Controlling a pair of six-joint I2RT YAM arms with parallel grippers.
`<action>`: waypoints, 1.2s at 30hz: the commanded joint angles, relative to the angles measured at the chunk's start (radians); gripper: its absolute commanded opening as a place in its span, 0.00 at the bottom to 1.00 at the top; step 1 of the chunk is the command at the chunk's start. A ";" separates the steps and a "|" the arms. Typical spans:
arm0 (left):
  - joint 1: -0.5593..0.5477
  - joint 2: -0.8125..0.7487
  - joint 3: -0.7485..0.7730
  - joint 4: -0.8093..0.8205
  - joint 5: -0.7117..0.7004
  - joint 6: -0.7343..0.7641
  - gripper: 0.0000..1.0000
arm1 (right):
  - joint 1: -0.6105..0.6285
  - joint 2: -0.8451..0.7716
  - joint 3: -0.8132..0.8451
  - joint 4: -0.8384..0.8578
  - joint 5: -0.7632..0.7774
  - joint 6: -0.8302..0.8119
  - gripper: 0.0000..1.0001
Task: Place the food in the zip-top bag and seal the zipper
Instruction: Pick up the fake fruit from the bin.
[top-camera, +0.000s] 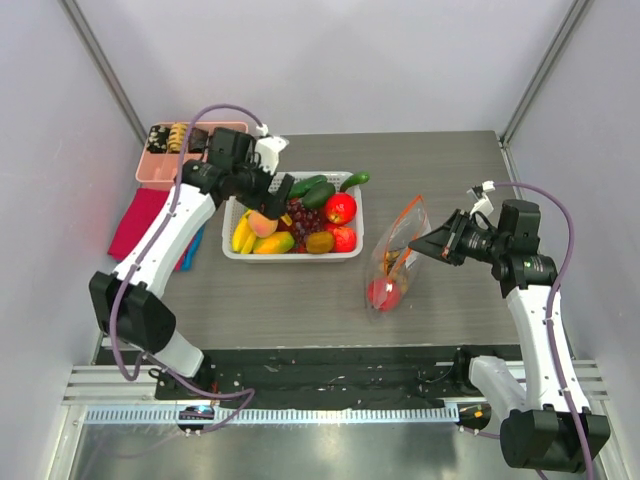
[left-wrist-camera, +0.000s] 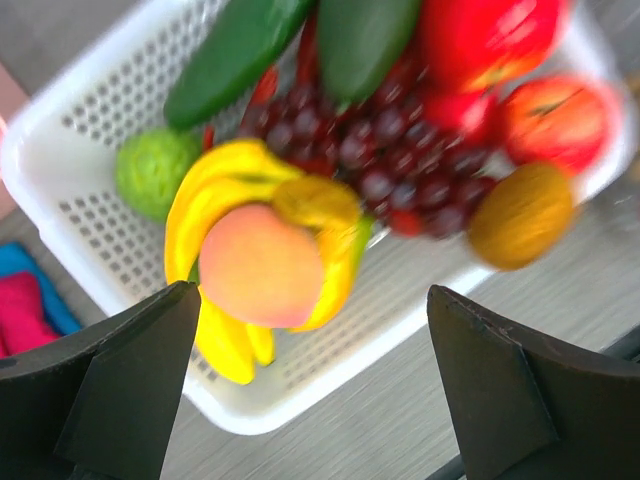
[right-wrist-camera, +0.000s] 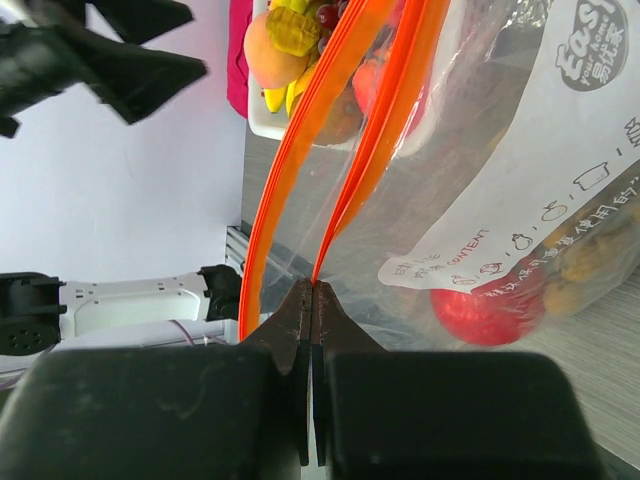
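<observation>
L hand (top-camera: 282, 190) released, fingers wide, directly over 1 peach (left-wrist-camera: 260, 265) lying on 1 banana bunch (left-wrist-camera: 215, 200) in white basket (top-camera: 290, 256). R hand (right-wrist-camera: 311, 300) clenched on 1 track of zipper (right-wrist-camera: 300, 130), its 2 tracks apart, zip-top bag (top-camera: 400, 245) upright on tabletop (top-camera: 300, 300). Inside bag, below R hand: 1 red round fruit (top-camera: 384, 291), 1 tan berry bunch (right-wrist-camera: 588, 265).

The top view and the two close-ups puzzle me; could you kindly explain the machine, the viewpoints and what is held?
Two robot arms stand at a table's near edge. One picture looks down from above; the others come from wrist cameras. On the table stands a white basket of fruit; a pink tray lies at the far left. The left gripper hovers open over the basket. The right gripper is shut on the orange strip of a clear bag with a red fruit inside.
</observation>
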 joint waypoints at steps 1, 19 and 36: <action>0.013 0.050 -0.047 -0.024 -0.075 0.161 1.00 | 0.002 -0.002 0.035 0.020 0.000 -0.005 0.01; 0.013 0.142 -0.088 0.041 -0.187 0.264 0.75 | 0.002 0.012 0.032 0.006 0.005 -0.022 0.01; -0.010 0.103 0.362 -0.159 0.015 0.088 0.40 | 0.002 0.011 0.024 0.012 -0.008 -0.025 0.01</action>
